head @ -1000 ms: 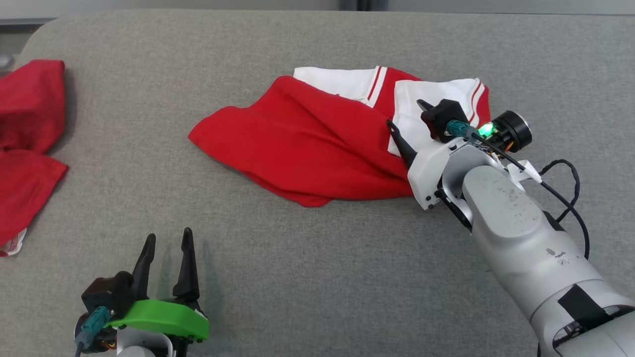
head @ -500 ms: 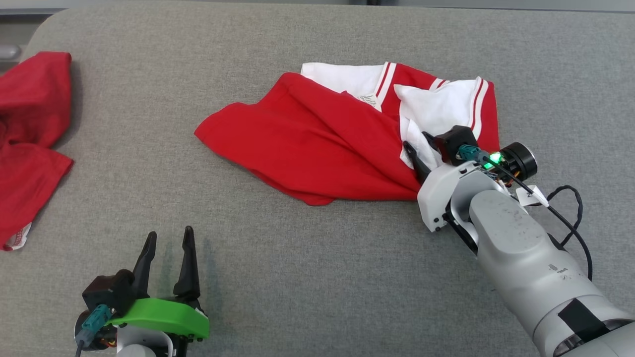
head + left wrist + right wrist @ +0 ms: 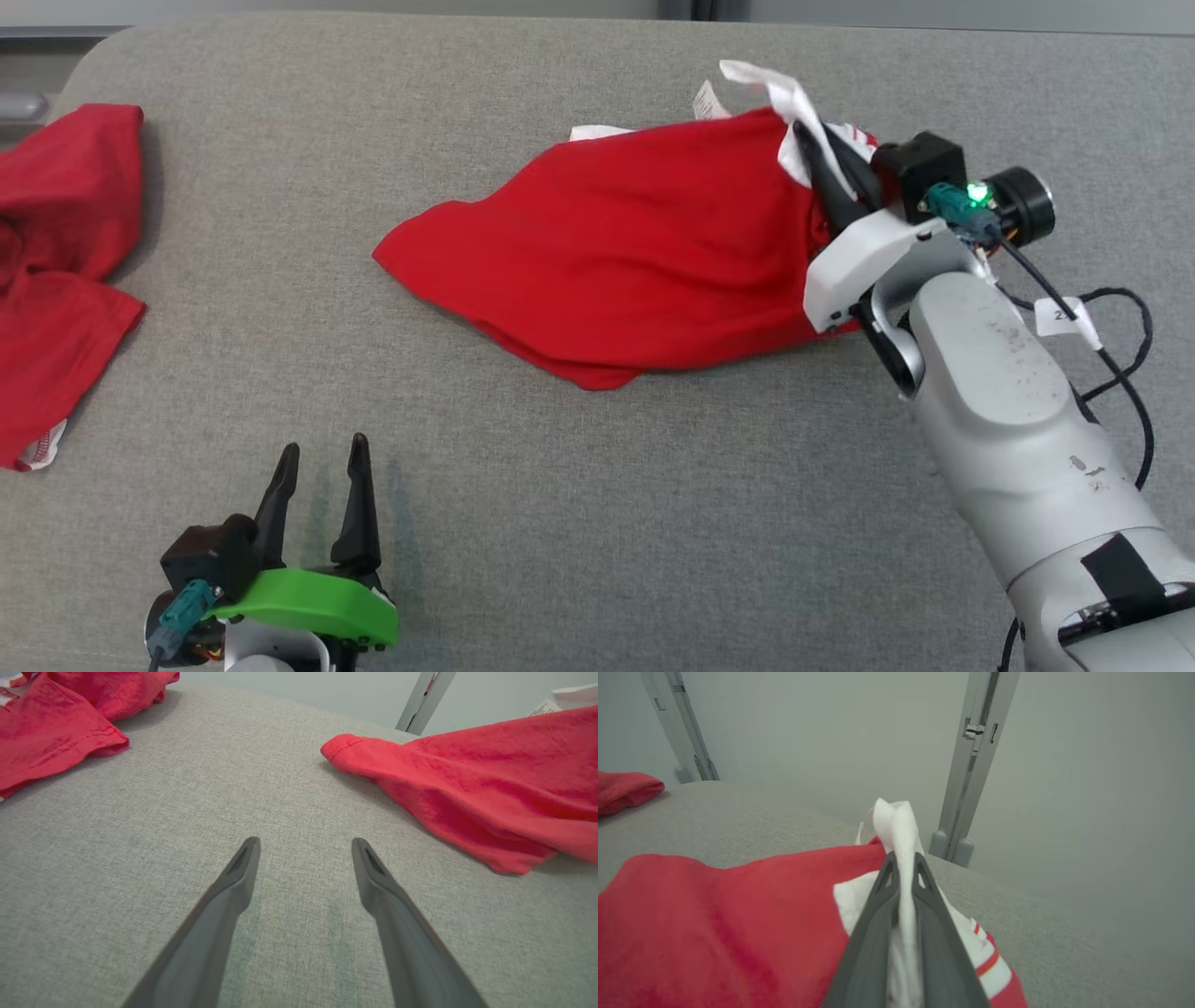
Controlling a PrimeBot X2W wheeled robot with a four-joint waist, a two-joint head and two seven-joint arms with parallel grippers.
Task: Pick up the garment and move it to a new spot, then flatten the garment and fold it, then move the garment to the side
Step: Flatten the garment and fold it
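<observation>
Legible markings, one entry and only partial.
White tag (image 3: pixel 1064 317) on the black cable (image 3: pixel 1125 373), toward the right edge of the worktop (image 3: pixel 597 523): dark print beginning "2" — the rest unreadable.
White sewn-in label (image 3: pixel 709 98) on the garment (image 3: pixel 635 252), near the worktop's far edge: print too small to read.

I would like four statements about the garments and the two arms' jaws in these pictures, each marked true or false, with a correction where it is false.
1. The right jaws are shut on a white part of the red garment. True.
2. The left jaws hold cloth. False: they stand open over the grey surface, holding nothing.
3. Another red garment lies at the surface's left edge. True.
4. The gripped garment lies flat. False: its right end is lifted and bunched.
</observation>
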